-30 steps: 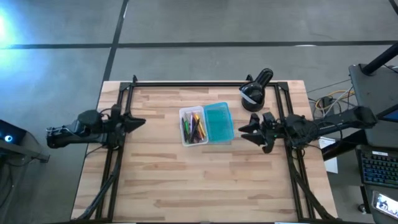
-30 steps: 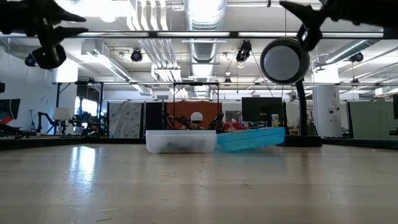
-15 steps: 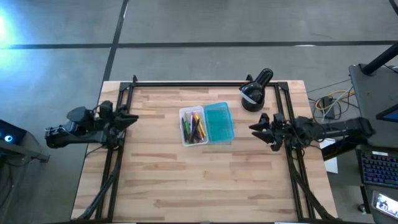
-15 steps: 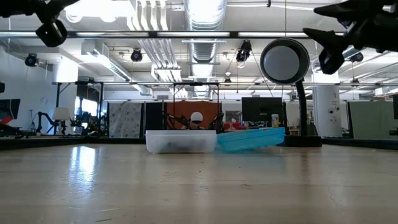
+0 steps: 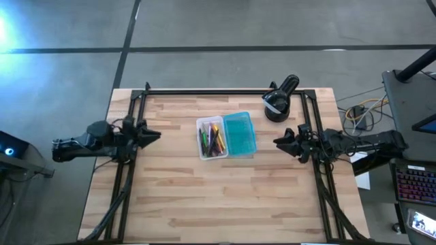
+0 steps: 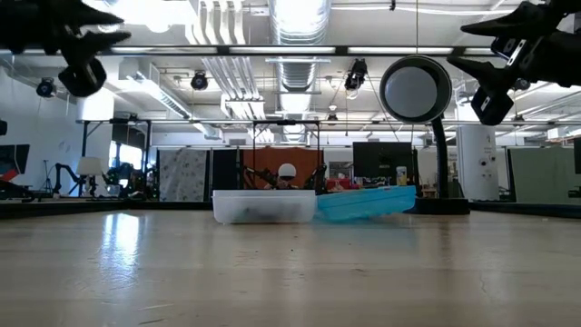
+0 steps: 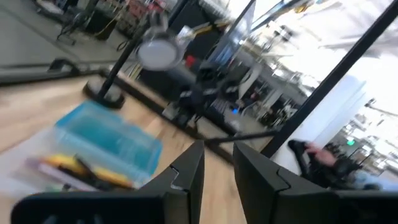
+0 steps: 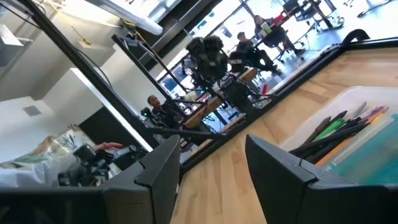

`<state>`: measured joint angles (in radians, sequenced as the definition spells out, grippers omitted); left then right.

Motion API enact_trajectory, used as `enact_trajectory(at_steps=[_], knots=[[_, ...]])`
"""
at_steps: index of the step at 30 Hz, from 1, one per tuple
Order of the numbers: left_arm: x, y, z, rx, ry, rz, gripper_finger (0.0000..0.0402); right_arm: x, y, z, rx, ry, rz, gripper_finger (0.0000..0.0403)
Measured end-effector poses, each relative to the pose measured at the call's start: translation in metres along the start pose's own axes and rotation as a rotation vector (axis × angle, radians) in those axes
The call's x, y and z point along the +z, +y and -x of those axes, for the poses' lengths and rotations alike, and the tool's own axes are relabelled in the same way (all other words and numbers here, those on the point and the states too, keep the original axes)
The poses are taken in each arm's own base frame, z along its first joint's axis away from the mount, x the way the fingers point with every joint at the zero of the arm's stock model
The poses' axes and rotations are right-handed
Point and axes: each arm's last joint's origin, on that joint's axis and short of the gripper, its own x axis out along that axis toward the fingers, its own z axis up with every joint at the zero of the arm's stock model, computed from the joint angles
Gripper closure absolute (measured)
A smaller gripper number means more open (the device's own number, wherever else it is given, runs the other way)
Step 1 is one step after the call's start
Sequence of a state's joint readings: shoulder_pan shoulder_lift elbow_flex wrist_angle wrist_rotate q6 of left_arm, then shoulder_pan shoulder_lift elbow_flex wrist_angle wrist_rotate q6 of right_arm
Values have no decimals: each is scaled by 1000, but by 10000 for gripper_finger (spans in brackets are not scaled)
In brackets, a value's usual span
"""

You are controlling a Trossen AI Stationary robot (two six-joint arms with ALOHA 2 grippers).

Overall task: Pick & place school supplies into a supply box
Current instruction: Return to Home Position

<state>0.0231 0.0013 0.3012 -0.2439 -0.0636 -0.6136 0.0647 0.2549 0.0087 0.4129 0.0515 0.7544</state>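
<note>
**Change.** My right gripper (image 5: 279,141) sits farther from the box (image 5: 240,134) than a second ago and is now drawn out to the rail (image 5: 317,178) on that side. Its fingers are spread and hold nothing. My left gripper (image 5: 153,133) is on the box's opposite side, well apart from it. It backed off and has come forward again to about where it was, its fingers parted by a narrow gap and empty.

**Box.** Unmoved and open flat. The clear half lies toward my left gripper, the teal half toward my right.

**Supplies** (image 5: 212,139). They lie together in the clear half: green marker (image 8: 329,124), dark pens (image 8: 328,138), orange pencil (image 8: 339,148). The teal half is bare. I see none loose outside the box.

**Reading.** Placing looks finished, and my right arm has pulled back while my left has come forward again.

**Surface.** The table (image 5: 204,197) is pale wood planks. A black round device (image 5: 278,103) stands off the box's teal corner, apart from it.

**Room.** Grey floor (image 5: 204,27) surrounds the table. Behind the box, the low view shows ceiling ducts (image 6: 300,27). The right wrist view shows people (image 8: 258,28) seated far off.
</note>
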Motion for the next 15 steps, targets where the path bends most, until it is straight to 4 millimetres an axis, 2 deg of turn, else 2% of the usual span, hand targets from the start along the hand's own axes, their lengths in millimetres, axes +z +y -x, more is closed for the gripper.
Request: enact_trajectory(at_steps=[4, 8, 15], knots=[[-23, 16, -9, 48, 64, -5, 332, 2, 2, 3, 17, -19, 0, 229], [-57, 39, -17, 122, 168, -11, 332, 7, 5, 7, 56, -62, -3, 229], [-58, 39, -22, 81, 130, -9, 333, 17, 12, 17, 133, -171, -4, 229]])
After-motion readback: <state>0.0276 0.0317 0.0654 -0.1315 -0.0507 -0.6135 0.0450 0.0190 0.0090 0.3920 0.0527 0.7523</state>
